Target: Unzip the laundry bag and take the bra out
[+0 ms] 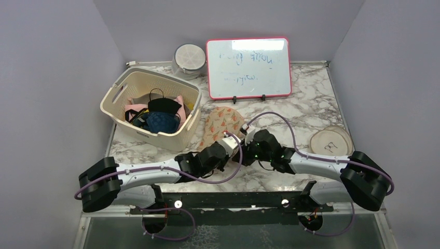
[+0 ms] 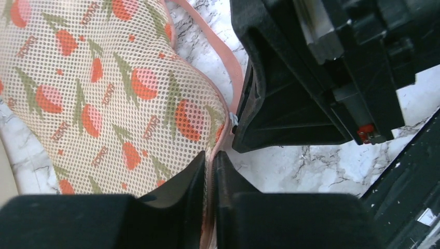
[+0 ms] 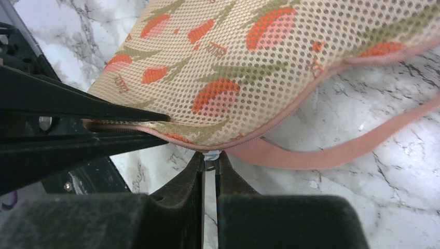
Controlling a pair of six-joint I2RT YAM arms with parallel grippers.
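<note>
The laundry bag (image 1: 220, 126) lies on the marble table, peach mesh with orange-pink print and pink trim; it looks zipped. My left gripper (image 2: 210, 161) is shut on the bag's zippered edge (image 2: 212, 174) at its near end. My right gripper (image 3: 210, 162) is shut on the small silver zipper pull (image 3: 209, 158) at the bag's rim (image 3: 280, 116), beside the pink loop (image 3: 332, 150). The two grippers (image 1: 239, 141) meet at the bag's near end. The bra is hidden; no grey cups show outside the bag.
A cream perforated basket (image 1: 120, 93) with dark and blue garments (image 1: 161, 120) stands left of the bag. A pink-framed whiteboard (image 1: 249, 67) and a round container (image 1: 189, 59) stand at the back. A round lid (image 1: 330, 140) lies at right.
</note>
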